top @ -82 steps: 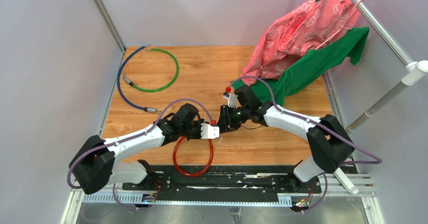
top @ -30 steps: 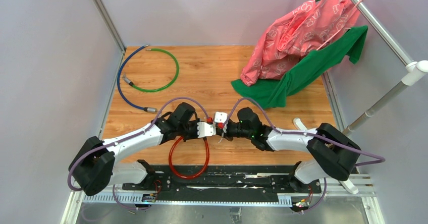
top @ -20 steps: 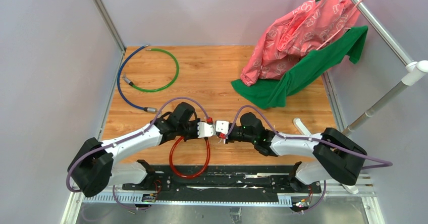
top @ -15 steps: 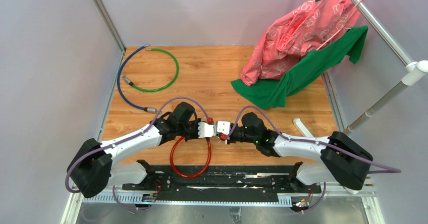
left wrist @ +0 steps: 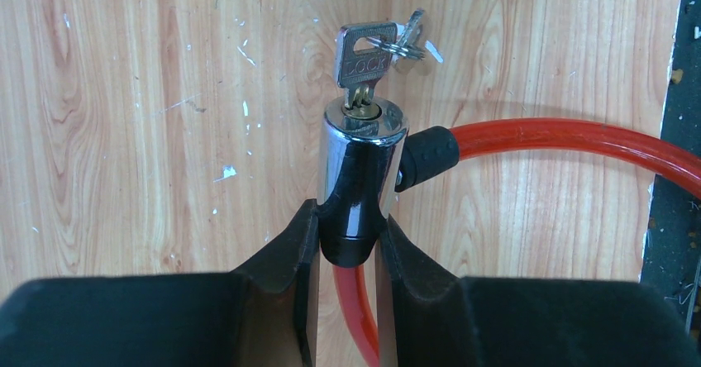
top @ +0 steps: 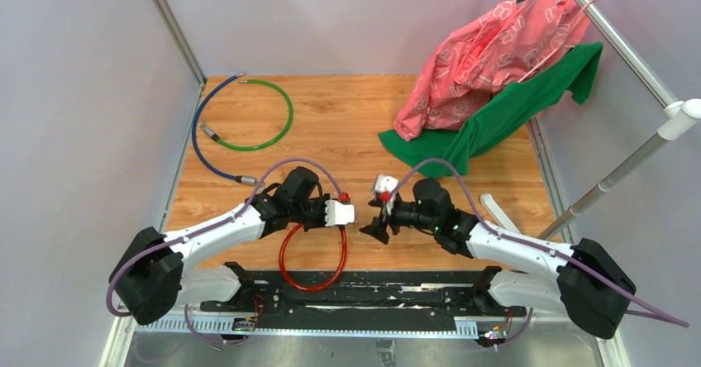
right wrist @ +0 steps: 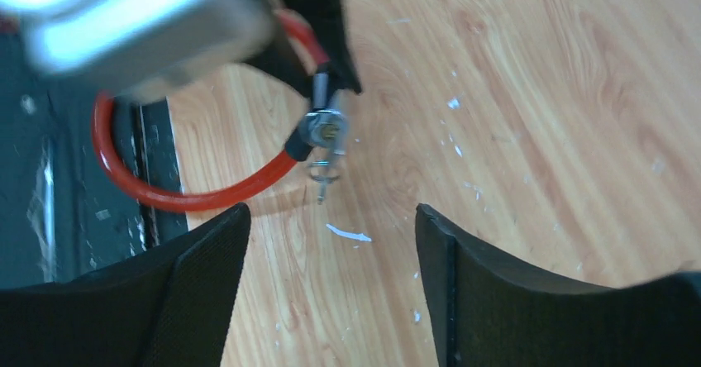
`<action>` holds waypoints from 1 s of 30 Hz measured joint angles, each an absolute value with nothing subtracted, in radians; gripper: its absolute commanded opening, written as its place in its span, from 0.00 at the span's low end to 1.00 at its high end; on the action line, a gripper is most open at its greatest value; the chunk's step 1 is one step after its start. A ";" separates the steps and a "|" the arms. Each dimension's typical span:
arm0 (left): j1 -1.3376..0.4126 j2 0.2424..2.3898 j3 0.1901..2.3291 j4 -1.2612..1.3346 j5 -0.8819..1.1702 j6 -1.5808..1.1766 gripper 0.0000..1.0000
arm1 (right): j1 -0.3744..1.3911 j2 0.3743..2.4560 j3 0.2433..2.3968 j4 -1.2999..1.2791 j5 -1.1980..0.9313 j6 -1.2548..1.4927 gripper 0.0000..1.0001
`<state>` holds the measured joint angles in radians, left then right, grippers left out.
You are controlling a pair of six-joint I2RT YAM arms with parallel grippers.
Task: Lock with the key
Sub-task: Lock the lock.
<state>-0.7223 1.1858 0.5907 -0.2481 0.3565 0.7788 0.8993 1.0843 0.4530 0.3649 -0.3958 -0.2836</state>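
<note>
The key (left wrist: 364, 53) stands inserted in the lock cylinder (left wrist: 361, 160), which the left gripper (left wrist: 347, 251) clamps, while the right gripper (right wrist: 331, 212) gapes empty nearby.

A green cable loop (top: 290, 112) and a blue cable (top: 194, 135) are lying on the wooden table (top: 347, 119), well beyond the left gripper (top: 352, 213). A pink shirt (top: 488, 49) is draping over a green cloth (top: 496, 119), far beyond the right gripper (top: 376, 210).

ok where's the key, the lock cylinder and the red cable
key (left wrist: 364, 53), left wrist view, on its flat stamped head
lock cylinder (left wrist: 364, 156), left wrist view, on its chrome side
red cable (left wrist: 570, 134), left wrist view, on the red run right of the black collar
</note>
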 measured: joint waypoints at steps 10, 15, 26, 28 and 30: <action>-0.722 1.185 0.591 -0.247 0.360 0.783 0.00 | 0.735 1.250 0.591 0.340 -0.546 0.279 0.67; -0.722 1.185 0.591 -0.246 0.364 0.783 0.00 | 0.735 1.287 0.602 0.329 -0.564 0.347 0.51; -0.722 1.185 0.591 -0.245 0.364 0.786 0.00 | 0.753 1.427 0.700 0.275 -0.625 0.332 0.30; -0.722 1.185 0.591 -0.245 0.364 0.786 0.00 | 0.760 1.431 0.701 0.265 -0.629 0.321 0.31; -0.722 1.185 0.591 -0.245 0.364 0.786 0.00 | 0.764 1.437 0.702 0.252 -0.629 0.311 0.32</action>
<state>-0.7223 1.1851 0.5907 -0.2451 0.3641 0.7856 0.7635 1.4368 0.7021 0.2520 -0.6292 0.3115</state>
